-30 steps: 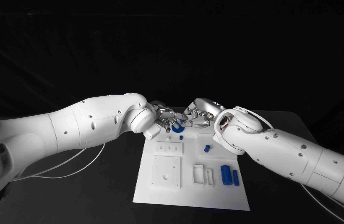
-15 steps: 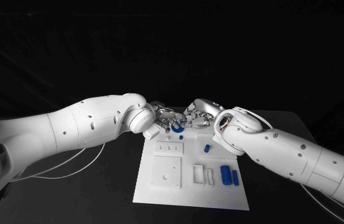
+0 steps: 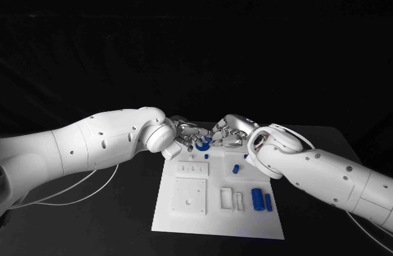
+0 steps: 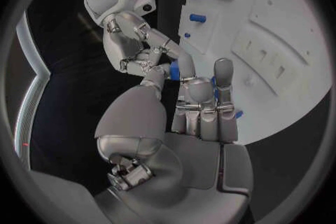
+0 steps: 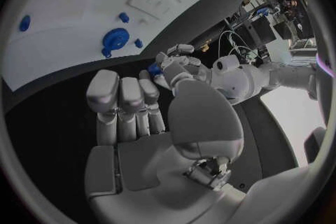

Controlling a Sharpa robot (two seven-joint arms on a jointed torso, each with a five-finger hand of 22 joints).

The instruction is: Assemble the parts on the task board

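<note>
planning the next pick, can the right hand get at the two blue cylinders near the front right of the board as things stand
Probably yes. The two blue cylinders lie in the open on the task board, nothing over them. The right hand is up at the board's far edge beside the left hand, so its arm would have to draw back.

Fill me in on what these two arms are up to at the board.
Both hands meet at the far end of the white task board. The left hand and right hand hold a small blue part between their fingertips, just above the board. A blue gear, a small blue peg and two blue cylinders lie on the board, none of them in either hand.
</note>
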